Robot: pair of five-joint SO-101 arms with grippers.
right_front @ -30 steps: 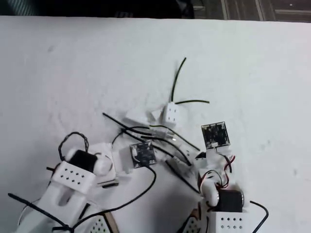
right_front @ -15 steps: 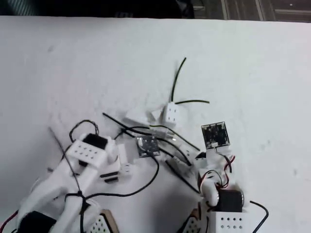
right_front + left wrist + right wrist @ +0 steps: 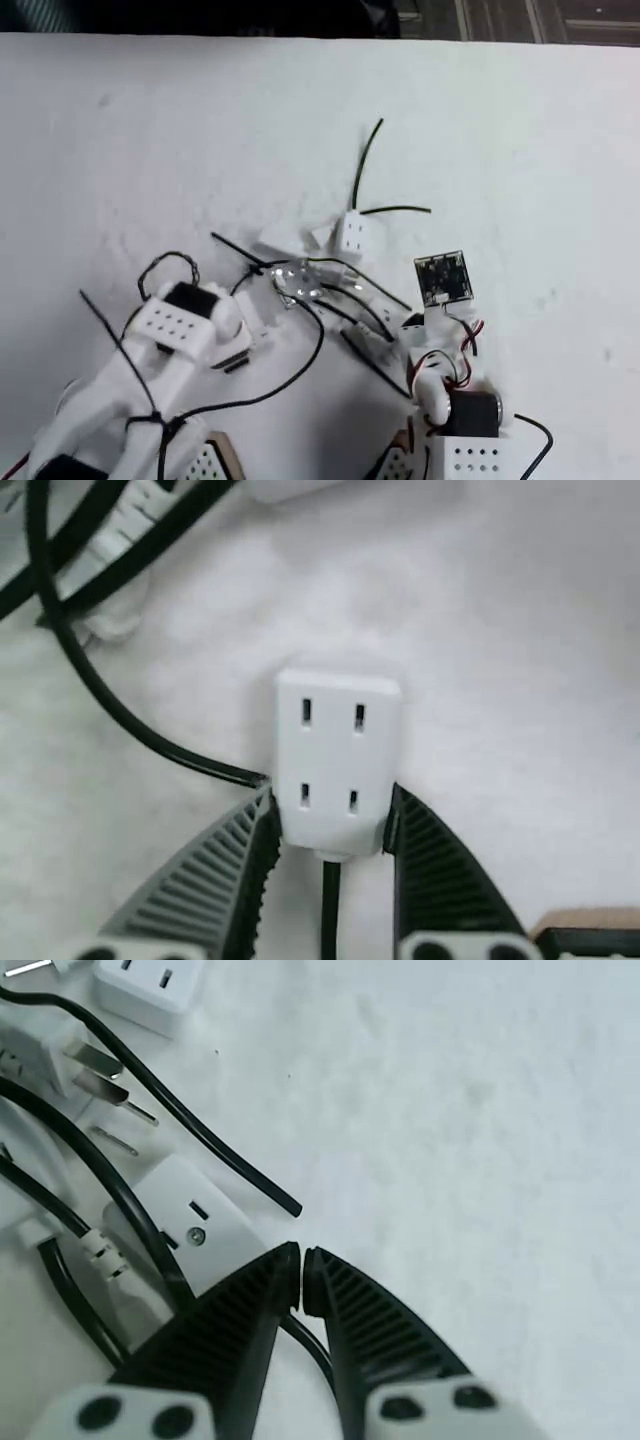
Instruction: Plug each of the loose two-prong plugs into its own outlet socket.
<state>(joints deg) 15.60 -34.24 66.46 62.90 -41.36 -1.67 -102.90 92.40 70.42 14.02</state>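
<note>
At the left, the left tool (image 3: 330, 805) has its ribbed pads pressed to both sides of a white socket block (image 3: 336, 730). It pinches the block at the cord end, and both pairs of slots face up off the bench (image 3: 150, 130). The block is hard, smooth plastic and probably light, so it could slip or swivel under a plug's push. A hold across the flat sides near the cord, as here, looks right for steadying it. Its black cord (image 3: 328, 910) seems springy enough to drag it about.

Further right lies a loose plug (image 3: 35, 1055) with its two thin prongs (image 3: 105, 1085) bare. Those would likely bend, so the stubby body behind them is the place to grip, not the wire.

At the right, the right tool (image 3: 301, 1258) is fully closed on nothing. Its tips sit just beside a second socket block (image 3: 185, 1210), which a black cable crosses.
</note>
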